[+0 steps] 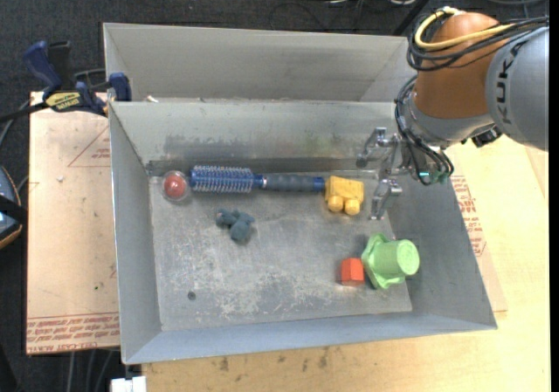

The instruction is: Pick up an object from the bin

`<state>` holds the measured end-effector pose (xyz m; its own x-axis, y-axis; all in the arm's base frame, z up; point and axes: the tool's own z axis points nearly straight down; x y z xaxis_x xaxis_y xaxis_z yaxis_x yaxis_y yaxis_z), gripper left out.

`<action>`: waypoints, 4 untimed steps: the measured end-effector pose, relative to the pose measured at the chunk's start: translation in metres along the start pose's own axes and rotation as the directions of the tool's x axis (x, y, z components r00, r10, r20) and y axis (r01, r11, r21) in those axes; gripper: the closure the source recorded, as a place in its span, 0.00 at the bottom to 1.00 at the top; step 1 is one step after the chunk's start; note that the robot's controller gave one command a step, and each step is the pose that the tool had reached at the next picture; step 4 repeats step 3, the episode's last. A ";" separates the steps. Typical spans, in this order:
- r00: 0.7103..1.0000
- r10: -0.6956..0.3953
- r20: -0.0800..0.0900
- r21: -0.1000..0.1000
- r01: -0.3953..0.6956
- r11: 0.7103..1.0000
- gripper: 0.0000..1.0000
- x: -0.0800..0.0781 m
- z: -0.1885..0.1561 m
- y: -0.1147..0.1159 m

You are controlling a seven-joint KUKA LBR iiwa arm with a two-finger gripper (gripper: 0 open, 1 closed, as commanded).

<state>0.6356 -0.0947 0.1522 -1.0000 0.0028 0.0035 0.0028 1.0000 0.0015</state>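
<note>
My gripper (381,182) hangs at the bin's right side, its metal fingers pointing down and standing apart with nothing between them. Just to its left lies a yellow blocky toy (344,195), at the end of a blue hairbrush (253,180) that runs along the back wall. Below the gripper, near the front right, a green cup (390,261) lies on its side with a small red-orange block (351,271) touching its left.
A red ball (176,185) rests at the brush's left end. A small dark grey-blue lump (236,224) lies on the floor left of centre. The arm, under an orange cover with cables, comes in over the right rim.
</note>
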 end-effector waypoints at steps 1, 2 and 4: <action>0.979 -0.206 0.009 0.003 0.206 0.979 0.00 -0.022 0.079 0.008; 0.978 -0.206 0.018 0.006 0.206 0.978 1.00 -0.025 0.075 0.008; 0.916 -0.400 0.012 0.008 0.400 0.916 1.00 0.010 -0.068 -0.014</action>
